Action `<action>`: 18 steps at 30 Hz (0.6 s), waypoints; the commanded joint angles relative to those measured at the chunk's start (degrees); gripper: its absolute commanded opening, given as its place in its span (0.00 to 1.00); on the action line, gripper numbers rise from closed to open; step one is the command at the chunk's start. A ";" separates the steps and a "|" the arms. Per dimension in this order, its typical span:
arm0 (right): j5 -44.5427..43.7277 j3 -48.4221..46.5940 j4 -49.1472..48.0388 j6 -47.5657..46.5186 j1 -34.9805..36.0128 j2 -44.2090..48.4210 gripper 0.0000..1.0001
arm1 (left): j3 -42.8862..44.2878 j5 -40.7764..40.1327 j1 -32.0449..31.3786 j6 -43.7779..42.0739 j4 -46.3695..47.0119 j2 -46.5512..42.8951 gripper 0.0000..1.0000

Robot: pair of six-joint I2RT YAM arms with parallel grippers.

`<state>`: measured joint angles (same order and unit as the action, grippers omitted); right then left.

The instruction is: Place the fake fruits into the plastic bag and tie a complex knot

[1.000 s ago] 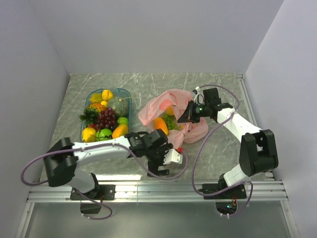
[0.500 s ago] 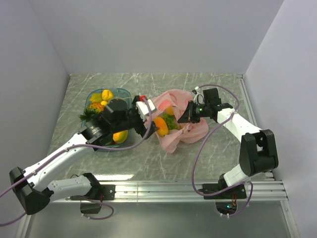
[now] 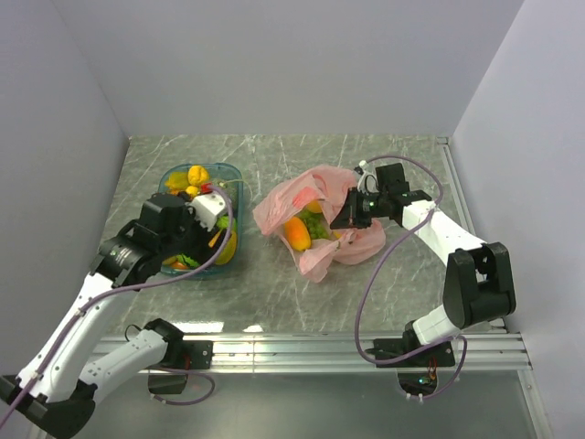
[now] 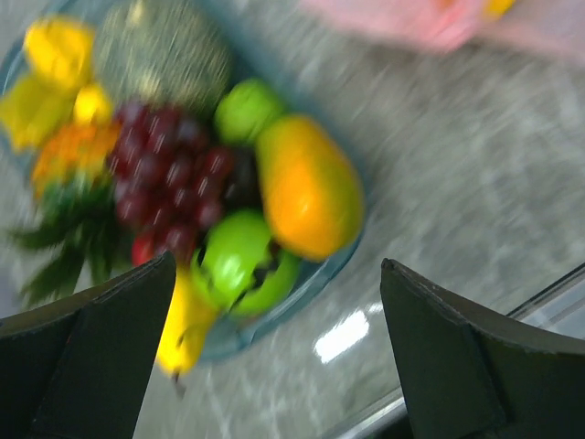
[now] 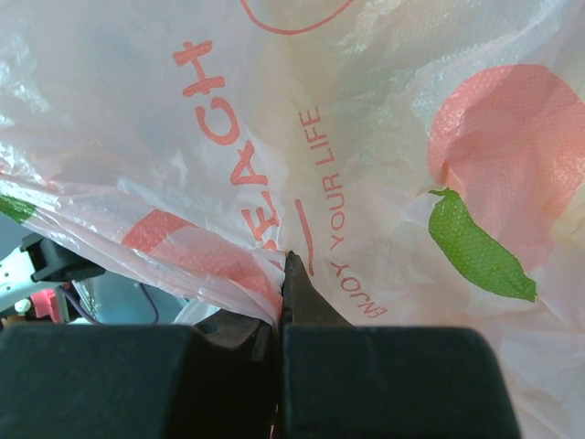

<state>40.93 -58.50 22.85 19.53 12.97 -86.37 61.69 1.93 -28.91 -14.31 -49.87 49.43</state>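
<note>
Grey marbled table (image 3: 274,302) between pale walls, noted first. Found the plastic bag (image 3: 291,195) slumped right of centre, mouth gaping toward the teal tray (image 3: 228,167), with a bagged mango (image 3: 297,232) and something green already inside. Saw the right gripper (image 5: 283,274) clamped shut on the bag's film, judged to be propping that mouth open. Caught the left gripper (image 4: 279,265) hovering over the tray, fingers wide apart and empty, likely choosing among the fake fruits (image 3: 196,174) there: tray mango (image 4: 306,187), purple grapes (image 4: 169,178), green apple (image 4: 242,270). Spotted nothing between tray and bag; knot not yet tied.
</note>
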 commanded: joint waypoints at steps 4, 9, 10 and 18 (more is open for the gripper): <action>-0.85 -2.06 1.41 -1.25 0.65 1.99 0.00 | -2.53 -10.36 3.59 -1.43 -11.91 -0.30 0.99; -0.94 -2.06 1.41 -0.90 0.92 1.99 0.00 | -4.21 -10.90 4.82 -1.69 -10.43 3.03 0.99; -0.85 -2.06 1.41 -0.90 0.91 1.99 0.00 | -4.21 -10.90 5.08 -1.95 -10.17 4.09 0.99; -0.67 -1.88 1.49 -0.63 0.91 2.17 0.00 | -2.81 -10.64 7.81 -2.92 -6.56 12.79 0.99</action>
<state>40.10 -58.52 24.08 19.40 13.61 -86.35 57.43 -7.81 -21.74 -16.47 -58.26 60.69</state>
